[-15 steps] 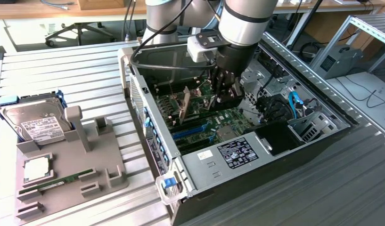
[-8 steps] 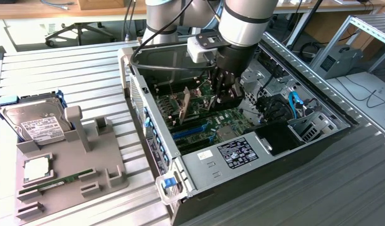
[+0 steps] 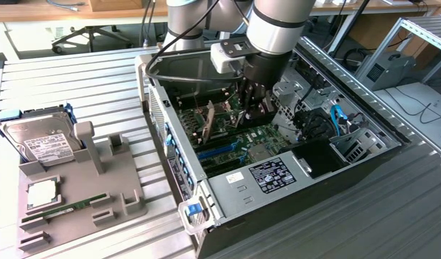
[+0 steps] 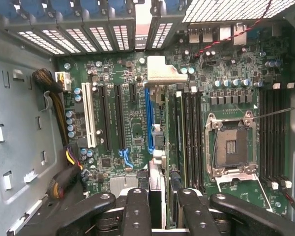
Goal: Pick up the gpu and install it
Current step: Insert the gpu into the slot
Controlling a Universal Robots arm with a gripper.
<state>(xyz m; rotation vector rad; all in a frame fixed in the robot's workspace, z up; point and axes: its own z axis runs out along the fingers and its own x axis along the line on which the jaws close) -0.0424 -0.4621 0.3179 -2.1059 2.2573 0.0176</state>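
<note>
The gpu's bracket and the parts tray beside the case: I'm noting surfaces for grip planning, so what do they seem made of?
The gpu, held edge-on in the gripper above the motherboard, has a bracket that looks like bare metal: pale silver, folded, with a dull sheen. The parts tray looks like matte grey plastic, possibly printed: uniform colour, blocky moulded posts, no shine.

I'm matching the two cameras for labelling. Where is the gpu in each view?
Exterior view: the gpu stands on edge inside the open case, held by the gripper.
Wrist view: the gpu is seen edge-on between the fingers, its silver bracket at the far end.
Shared landmark: the green motherboard beneath it.
</note>
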